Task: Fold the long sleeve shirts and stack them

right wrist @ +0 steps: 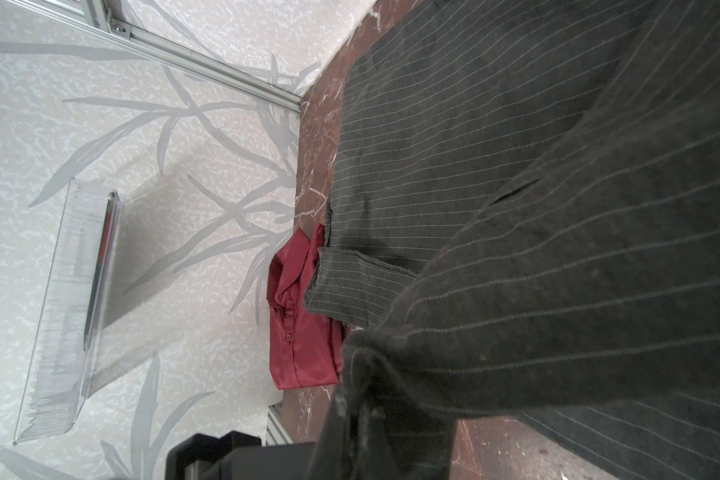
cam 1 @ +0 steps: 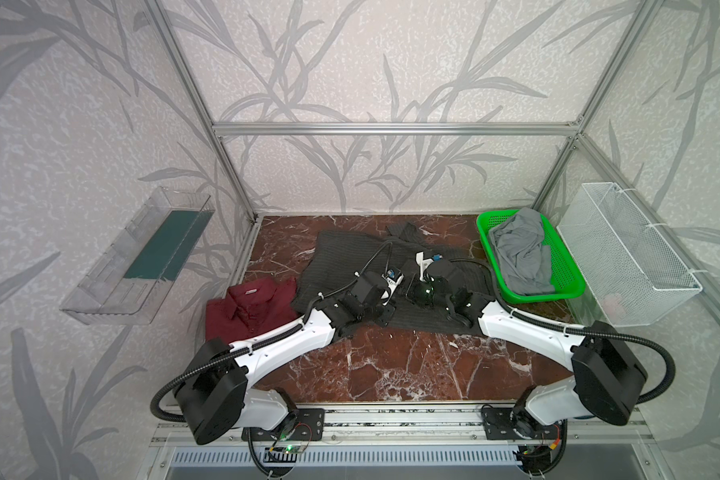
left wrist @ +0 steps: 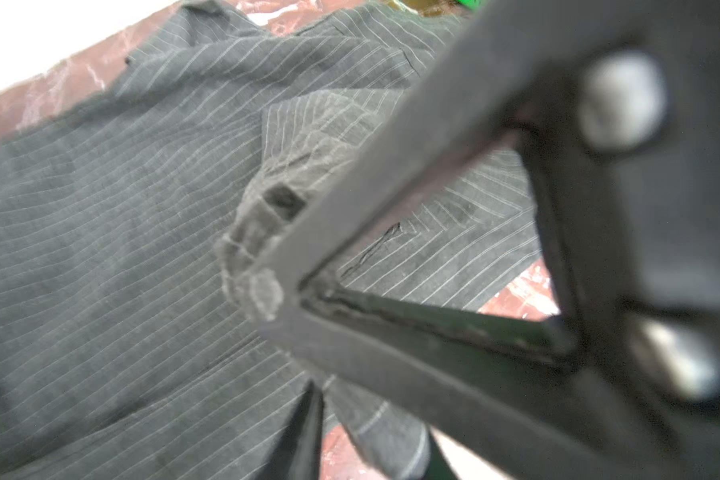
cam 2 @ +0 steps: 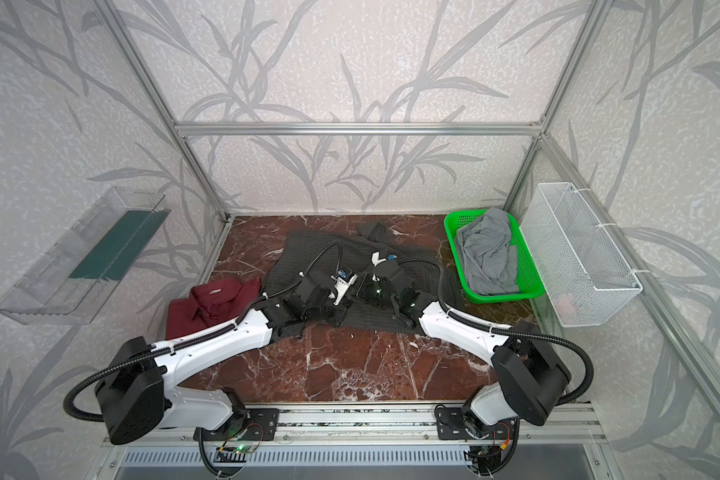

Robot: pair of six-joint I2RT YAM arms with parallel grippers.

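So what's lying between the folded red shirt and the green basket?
The grey pinstriped shirt, spread on the table, fills that stretch; both top views show it.

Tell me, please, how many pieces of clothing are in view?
3: a pinstriped grey shirt spread mid-table, a folded maroon shirt at its left, and a light grey garment heaped in the green basket at right; more may lie beneath it.

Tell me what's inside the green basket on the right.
A crumpled grey garment fills most of the green basket, reaching over its far rim. The basket floor under the cloth is covered, so anything beneath it cannot be seen.
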